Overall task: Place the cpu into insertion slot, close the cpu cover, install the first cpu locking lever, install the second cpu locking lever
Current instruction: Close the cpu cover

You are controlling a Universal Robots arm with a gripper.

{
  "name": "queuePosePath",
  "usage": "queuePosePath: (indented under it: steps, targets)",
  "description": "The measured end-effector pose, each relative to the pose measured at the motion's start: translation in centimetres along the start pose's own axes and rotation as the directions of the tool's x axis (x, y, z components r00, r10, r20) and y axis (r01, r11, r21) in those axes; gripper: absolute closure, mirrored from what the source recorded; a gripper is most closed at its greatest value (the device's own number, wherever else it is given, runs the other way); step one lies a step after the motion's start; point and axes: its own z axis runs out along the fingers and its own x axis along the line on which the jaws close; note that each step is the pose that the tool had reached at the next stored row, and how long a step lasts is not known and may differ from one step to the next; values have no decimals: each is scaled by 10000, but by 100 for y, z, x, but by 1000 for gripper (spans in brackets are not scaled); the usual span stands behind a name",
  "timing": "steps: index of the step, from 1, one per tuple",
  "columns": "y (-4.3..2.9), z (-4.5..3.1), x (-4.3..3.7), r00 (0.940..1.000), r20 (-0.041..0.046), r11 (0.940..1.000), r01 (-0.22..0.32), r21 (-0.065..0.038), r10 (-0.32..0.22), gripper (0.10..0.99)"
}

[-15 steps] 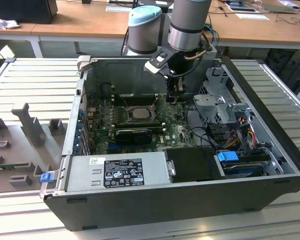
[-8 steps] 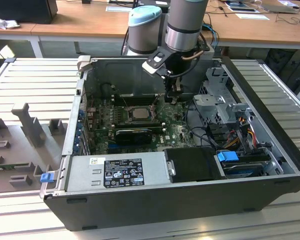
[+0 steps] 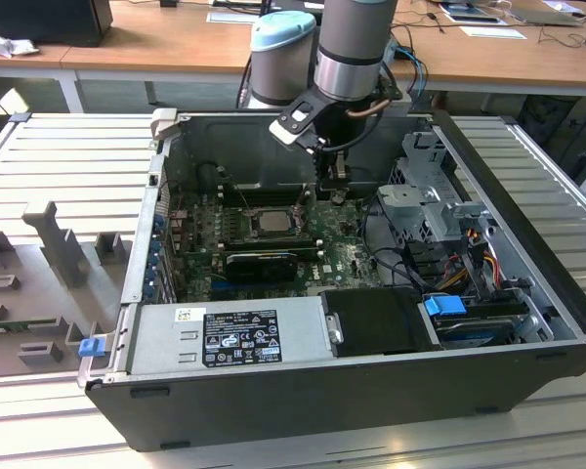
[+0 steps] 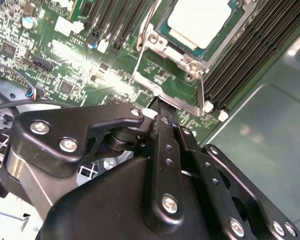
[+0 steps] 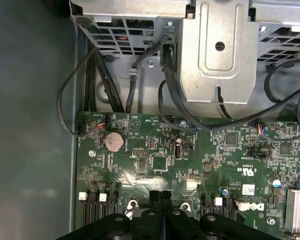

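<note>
This looks like a robotics lab or test workshop. An industrial robot arm (image 3: pixel 352 44) reaches into an open computer case (image 3: pixel 303 391) that lies on a ribbed metal bench (image 3: pixel 78 156), with grey moulded fixtures (image 3: pixel 54 239) beside it. Behind stand wooden desks (image 3: pixel 156 44) with loose papers (image 3: pixel 493 31) on them, office-style.

Soft, even daylight fills the exterior view; the computer case (image 3: pixel 322 403) shades its own interior. In the second wrist view glare whitens the cpu (image 4: pixel 197 20). In the first wrist view the motherboard (image 5: pixel 190 165) shows pale glints.
</note>
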Motion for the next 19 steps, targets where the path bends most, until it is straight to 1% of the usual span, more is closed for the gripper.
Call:
queuePosePath:
  steps: [4,9,11,13,15,16,19]
  targets:
    - [-105,5,4,10000,-1,10000,1,0,-1,980]
    - [-328,36,14,10000,0,10000,6,-10,-6,980]
    - [-372,72,15,10000,0,10000,6,-15,-6,980]
    - [-407,137,16,10000,1,10000,11,-16,-11,980]
    - [-452,183,17,10000,1,10000,14,-15,-14,980]
    - [-472,189,18,10000,1,10000,15,-16,-15,980]
    - [-563,193,22,10000,-2,10000,52,-15,-52,980]
